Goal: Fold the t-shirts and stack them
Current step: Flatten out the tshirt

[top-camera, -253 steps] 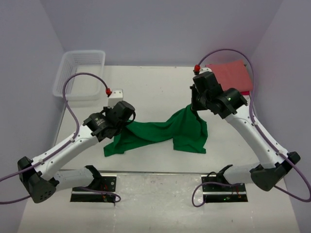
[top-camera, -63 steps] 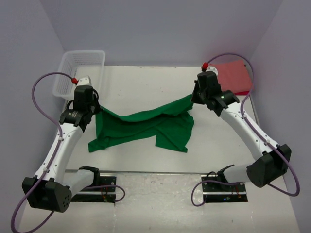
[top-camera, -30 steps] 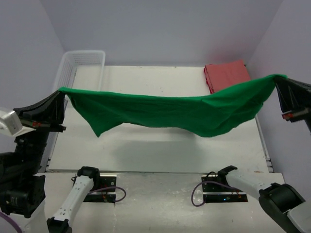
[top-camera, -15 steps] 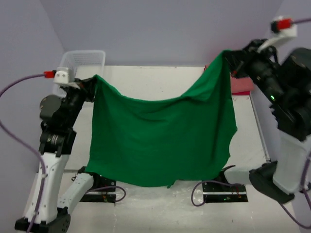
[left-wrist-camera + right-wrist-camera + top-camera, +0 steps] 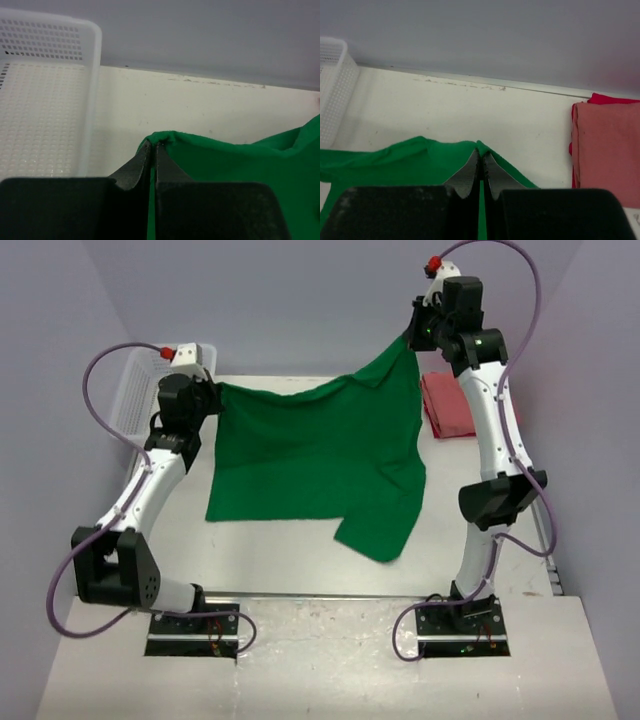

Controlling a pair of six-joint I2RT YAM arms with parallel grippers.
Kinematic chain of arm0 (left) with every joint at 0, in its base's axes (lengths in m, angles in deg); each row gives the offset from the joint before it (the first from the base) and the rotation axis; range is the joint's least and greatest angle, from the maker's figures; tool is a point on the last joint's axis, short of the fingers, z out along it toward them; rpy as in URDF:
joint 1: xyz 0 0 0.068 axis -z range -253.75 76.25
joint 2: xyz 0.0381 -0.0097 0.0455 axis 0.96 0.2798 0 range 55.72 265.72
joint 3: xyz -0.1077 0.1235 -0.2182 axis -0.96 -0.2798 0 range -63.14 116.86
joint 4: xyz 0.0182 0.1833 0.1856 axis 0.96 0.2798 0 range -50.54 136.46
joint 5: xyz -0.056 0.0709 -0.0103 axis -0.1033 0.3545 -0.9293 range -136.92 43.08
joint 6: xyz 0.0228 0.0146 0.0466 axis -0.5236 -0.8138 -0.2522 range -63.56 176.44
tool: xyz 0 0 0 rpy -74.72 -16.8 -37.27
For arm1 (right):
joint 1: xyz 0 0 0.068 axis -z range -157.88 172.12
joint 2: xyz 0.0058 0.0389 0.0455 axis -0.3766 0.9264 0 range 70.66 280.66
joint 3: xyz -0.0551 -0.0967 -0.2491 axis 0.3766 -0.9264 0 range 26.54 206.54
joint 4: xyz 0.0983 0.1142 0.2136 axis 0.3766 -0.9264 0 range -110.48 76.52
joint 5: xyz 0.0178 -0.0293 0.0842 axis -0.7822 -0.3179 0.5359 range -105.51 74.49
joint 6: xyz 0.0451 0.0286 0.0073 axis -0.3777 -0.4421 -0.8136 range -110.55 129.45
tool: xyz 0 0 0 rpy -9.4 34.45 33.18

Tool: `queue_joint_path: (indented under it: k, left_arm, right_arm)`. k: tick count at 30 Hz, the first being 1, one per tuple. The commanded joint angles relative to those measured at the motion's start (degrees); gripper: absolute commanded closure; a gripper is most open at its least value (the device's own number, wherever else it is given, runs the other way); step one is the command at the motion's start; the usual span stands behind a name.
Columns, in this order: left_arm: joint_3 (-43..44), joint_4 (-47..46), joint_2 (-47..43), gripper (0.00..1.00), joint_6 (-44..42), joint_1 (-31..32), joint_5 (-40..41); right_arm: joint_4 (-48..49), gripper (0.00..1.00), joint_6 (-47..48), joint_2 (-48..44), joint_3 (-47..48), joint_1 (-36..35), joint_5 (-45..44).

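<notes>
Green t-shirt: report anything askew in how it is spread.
The bright green cloth t-shirt lies skewed: the right gripper pinches one far corner higher than the left gripper holds the other, and a near right flap juts past the near edge.

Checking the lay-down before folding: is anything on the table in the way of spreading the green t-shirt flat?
Nothing visible does. The green t-shirt hangs from the left gripper and right gripper over the table; the white mesh basket sits to its left and the folded salmon-red t-shirt to its right, both beside it.
</notes>
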Motion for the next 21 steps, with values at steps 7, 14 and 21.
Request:
queue_joint_path:
  k: [7,14,21]
  left_arm:
    - [6.9,-13.9,18.1,1.00,-2.4,-3.1,-0.9]
    - [11.9,-18.3,30.2,1.00,-2.3,-3.1,-2.9]
    - [15.6,-18.2,35.6,1.00,-3.1,-3.1,-3.2]
  right_arm:
    - [14.4,1.00,4.9,9.5,0.9,2.4,10.2]
    - [17.9,1.00,6.2,17.2,2.6,3.3,12.8]
    - [18.8,1.00,6.6,20.3,1.5,4.2,12.8]
